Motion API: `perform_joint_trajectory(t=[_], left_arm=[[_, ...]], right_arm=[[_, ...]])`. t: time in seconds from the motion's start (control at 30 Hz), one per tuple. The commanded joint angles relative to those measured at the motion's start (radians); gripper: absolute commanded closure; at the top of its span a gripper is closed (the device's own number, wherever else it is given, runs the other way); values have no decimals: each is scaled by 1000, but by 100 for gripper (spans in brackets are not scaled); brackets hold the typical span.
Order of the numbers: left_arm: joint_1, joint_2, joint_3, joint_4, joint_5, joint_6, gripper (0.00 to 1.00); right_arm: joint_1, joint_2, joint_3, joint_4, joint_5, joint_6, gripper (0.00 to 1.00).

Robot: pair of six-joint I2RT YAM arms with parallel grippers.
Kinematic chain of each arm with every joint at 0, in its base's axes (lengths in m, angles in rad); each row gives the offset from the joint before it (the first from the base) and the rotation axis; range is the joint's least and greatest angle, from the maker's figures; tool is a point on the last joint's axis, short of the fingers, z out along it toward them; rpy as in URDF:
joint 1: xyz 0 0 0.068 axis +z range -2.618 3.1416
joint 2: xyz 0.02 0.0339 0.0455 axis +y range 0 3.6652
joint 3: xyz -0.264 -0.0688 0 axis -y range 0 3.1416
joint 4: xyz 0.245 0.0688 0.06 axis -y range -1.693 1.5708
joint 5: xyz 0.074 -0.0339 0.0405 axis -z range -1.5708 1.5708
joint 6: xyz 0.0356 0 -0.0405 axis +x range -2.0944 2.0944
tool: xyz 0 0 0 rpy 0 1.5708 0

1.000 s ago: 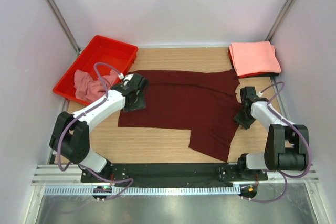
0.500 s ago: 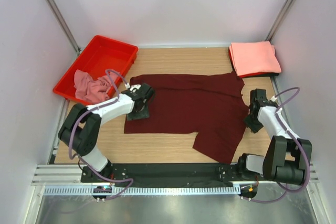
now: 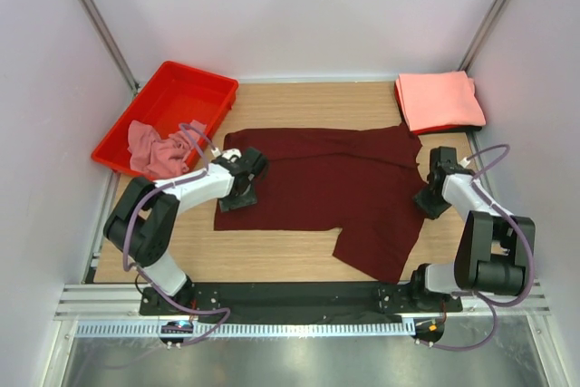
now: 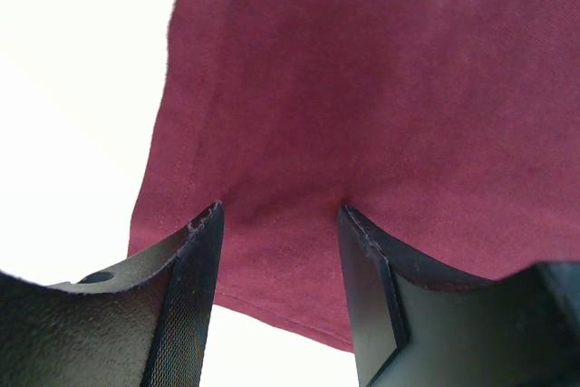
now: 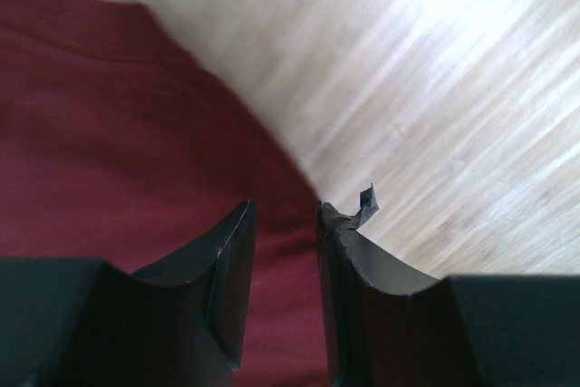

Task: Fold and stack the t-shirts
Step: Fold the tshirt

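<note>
A dark maroon t-shirt (image 3: pixel 322 183) lies spread flat on the wooden table, one part reaching toward the near edge. My left gripper (image 3: pixel 236 195) rests low on its left edge near the hem, jaws apart, with the cloth (image 4: pixel 362 70) lying flat between the fingers (image 4: pixel 281 215). My right gripper (image 3: pixel 425 199) sits at the shirt's right edge, jaws slightly apart over the cloth (image 5: pixel 109 133). A folded salmon-pink t-shirt (image 3: pixel 439 100) lies at the back right. A crumpled dusty pink t-shirt (image 3: pixel 154 147) lies inside the near end of the tray.
A rigid red plastic tray (image 3: pixel 195 88) stands at the back left. Bare wood (image 5: pixel 453 88) shows to the right of my right gripper. Pale walls close in the left, right and back sides.
The maroon shirt slid right and toward the near edge, dragged by both grippers. In the last half second the shirt stayed put and my right gripper shifted slightly back and left.
</note>
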Motion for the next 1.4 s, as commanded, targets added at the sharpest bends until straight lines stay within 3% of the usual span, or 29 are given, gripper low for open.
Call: perform_joint_trajectory(t=[0.0,0.23,0.4,0.5,0.57,0.7,0.9,1.37], left_arm=[[7,1,-41,-94,-100,-33,45],[7,-36,-30,-155,-174,-48,44],[7,-124,43,-252,-200,-27,43],[15,-195,117,-218,-174,62,40],[53,-195,186,-175,-119,121,37],[162,-109,290,-129,1,219,38],[272,36,373,-42,167,260,46],[286,274,542,-38,116,305,45]], right_arm=[[0,17,-48,45,34,44,61],[0,-67,-97,-24,171,101,60],[0,-229,-117,-25,152,32,59],[0,-285,-44,19,35,-61,57],[0,-256,25,53,-122,-144,57],[0,-164,147,114,-278,-257,54],[-1,59,308,143,-287,-328,50],[-70,300,363,272,-352,-322,50]])
